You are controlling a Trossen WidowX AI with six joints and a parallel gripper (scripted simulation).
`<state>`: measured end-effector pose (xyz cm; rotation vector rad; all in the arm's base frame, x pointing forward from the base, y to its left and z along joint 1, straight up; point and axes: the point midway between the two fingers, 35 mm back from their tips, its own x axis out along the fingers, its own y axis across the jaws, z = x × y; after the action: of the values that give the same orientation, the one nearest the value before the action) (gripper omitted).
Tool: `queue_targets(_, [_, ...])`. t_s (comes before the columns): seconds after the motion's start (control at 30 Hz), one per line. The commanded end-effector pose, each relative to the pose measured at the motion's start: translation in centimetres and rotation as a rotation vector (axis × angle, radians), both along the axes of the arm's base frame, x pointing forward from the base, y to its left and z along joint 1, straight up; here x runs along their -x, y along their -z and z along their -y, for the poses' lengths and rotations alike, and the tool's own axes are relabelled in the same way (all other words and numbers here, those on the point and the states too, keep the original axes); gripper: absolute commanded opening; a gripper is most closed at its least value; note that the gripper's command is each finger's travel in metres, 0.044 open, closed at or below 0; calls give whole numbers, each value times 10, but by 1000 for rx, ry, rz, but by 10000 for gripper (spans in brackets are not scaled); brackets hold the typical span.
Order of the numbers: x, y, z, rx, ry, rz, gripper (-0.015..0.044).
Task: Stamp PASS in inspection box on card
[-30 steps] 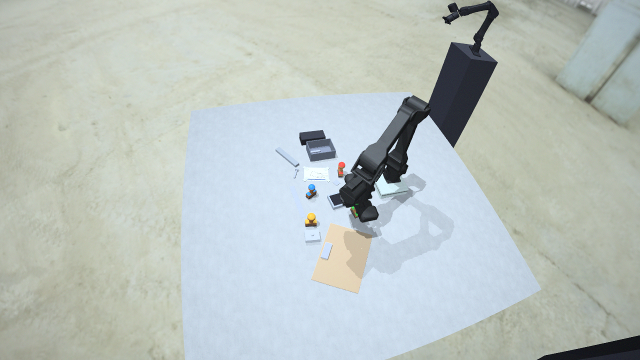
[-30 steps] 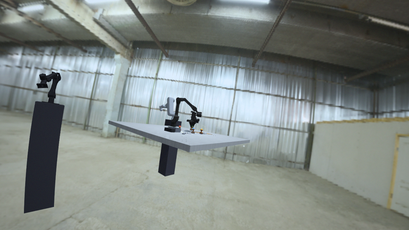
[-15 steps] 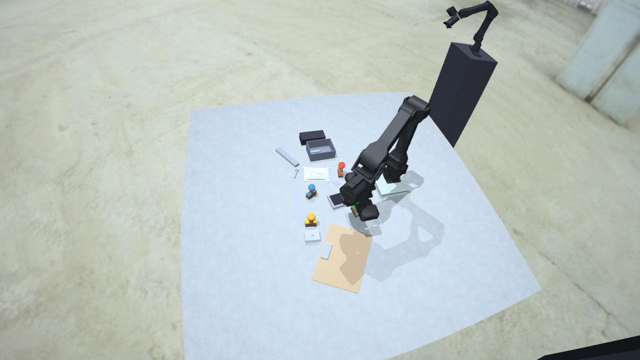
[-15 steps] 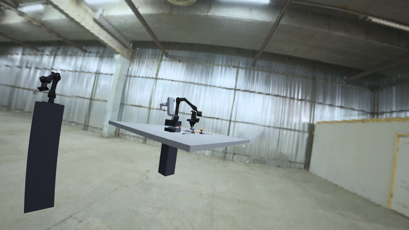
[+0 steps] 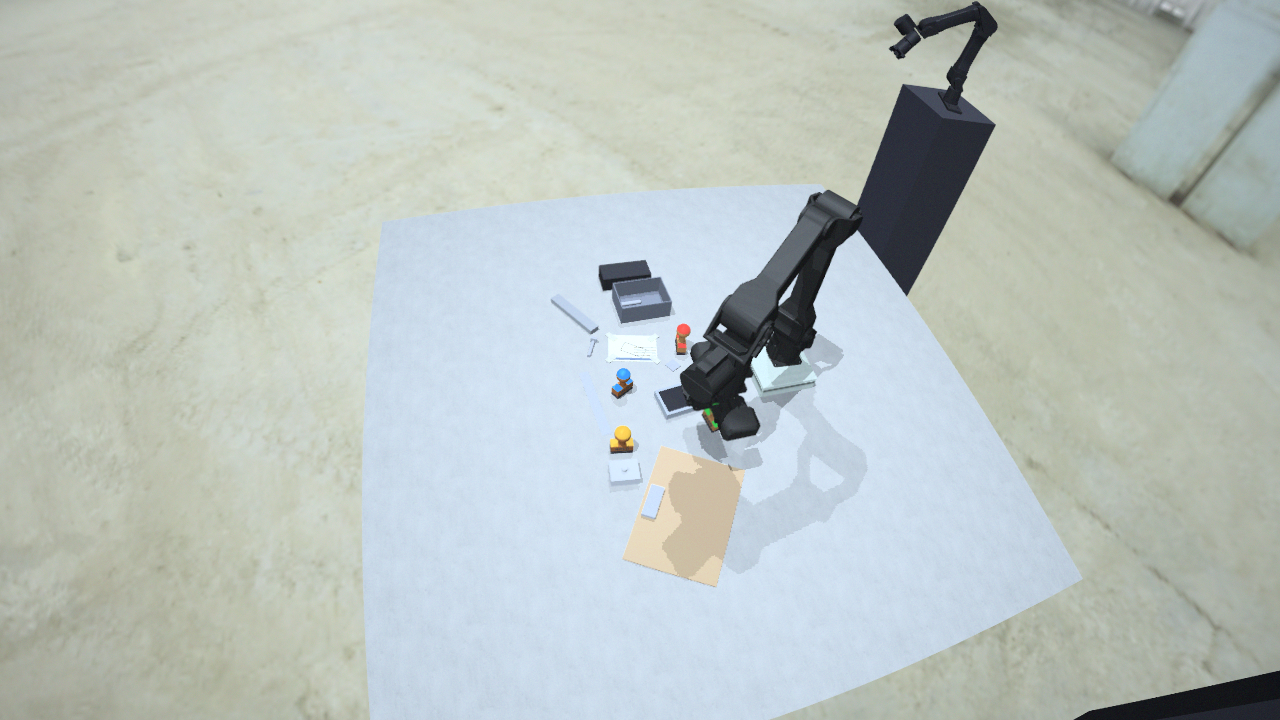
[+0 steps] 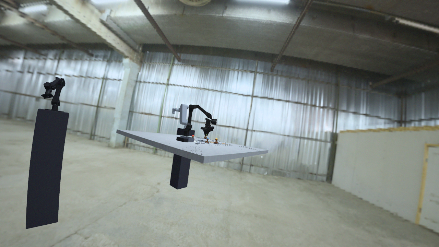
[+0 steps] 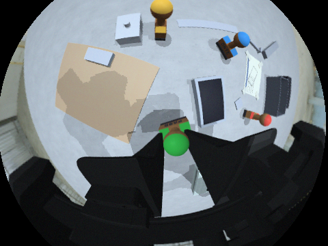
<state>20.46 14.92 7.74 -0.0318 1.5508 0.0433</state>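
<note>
My gripper (image 5: 715,418) (image 7: 173,135) (image 6: 206,132) is shut on the green-knobbed stamp (image 5: 710,415) (image 7: 176,142), gripping its knob. It holds the stamp upright, low over the bench, between the dark ink pad (image 5: 671,400) (image 7: 212,100) and the tan card (image 5: 662,548) (image 7: 87,109). The pad lies just left of the gripper in the top view. The card's small white inspection box (image 5: 652,501) (image 7: 100,56) sits about midway along the card's left edge and looks blank. The arm's shadow falls across the card.
Yellow (image 5: 622,437) (image 7: 161,9), blue (image 5: 622,379) (image 7: 237,42) and red (image 5: 682,335) (image 7: 261,119) stamps stand on the bench. A small grey block (image 5: 624,471) (image 7: 128,27), a white sheet (image 5: 632,346), an open grey box (image 5: 642,300) and a black block (image 5: 623,272) lie beyond.
</note>
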Motion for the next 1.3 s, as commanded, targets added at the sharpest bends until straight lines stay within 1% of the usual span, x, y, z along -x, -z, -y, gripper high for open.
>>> queue_targets(0.0, [-1, -3, 0, 3, 6, 4, 0])
queue_targets(1.27, [0, -20, 3, 7, 6, 4, 0])
